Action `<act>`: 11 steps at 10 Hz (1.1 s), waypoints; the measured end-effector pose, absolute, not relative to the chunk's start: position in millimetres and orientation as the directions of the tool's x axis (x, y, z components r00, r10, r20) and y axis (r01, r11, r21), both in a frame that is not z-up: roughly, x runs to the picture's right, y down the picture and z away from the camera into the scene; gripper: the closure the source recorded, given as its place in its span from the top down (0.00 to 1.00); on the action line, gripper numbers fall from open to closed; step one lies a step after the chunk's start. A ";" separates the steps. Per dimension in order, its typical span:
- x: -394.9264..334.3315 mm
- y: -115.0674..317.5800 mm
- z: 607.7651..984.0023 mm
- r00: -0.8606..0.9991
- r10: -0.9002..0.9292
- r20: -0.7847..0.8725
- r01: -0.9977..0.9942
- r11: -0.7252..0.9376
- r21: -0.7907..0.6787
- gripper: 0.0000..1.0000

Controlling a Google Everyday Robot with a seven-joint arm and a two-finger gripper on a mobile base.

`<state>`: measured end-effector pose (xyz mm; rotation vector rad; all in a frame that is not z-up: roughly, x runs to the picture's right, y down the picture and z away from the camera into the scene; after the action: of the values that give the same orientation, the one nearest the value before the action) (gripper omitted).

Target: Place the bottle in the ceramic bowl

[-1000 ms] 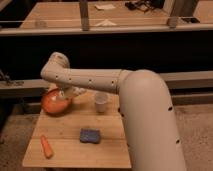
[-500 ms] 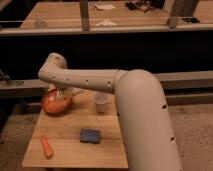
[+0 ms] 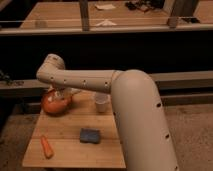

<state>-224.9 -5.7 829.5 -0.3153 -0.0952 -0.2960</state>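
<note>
The orange-red ceramic bowl [image 3: 54, 104] sits at the back left of the wooden table [image 3: 70, 150]. My gripper [image 3: 61, 94] hangs from the white arm's wrist [image 3: 50, 70] right over the bowl, partly inside its rim. A whitish shape [image 3: 71, 92] at the bowl's right rim, just under the arm, looks like the bottle. The arm hides most of it, and I cannot tell whether it is held or rests in the bowl.
A translucent white cup [image 3: 101, 102] stands right of the bowl. A blue sponge [image 3: 90, 135] lies mid-table. An orange carrot [image 3: 46, 146] lies at the front left. My big white arm [image 3: 140, 120] covers the table's right side. A dark counter and rail run behind.
The arm's wrist end has shifted slightly left over the bowl. The bowl, cup, sponge and carrot have not moved.
</note>
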 end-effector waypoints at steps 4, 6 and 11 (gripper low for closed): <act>-233.0 -8.0 833.1 0.949 -0.281 0.146 0.312 0.907 -0.282 0.08; -236.9 -8.5 835.8 0.947 -0.284 0.151 0.317 0.907 -0.278 0.08; -246.0 -10.2 839.2 0.944 -0.289 0.157 0.323 0.906 -0.272 0.13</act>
<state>-246.0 -10.2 839.2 -0.3002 -0.1138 -0.3169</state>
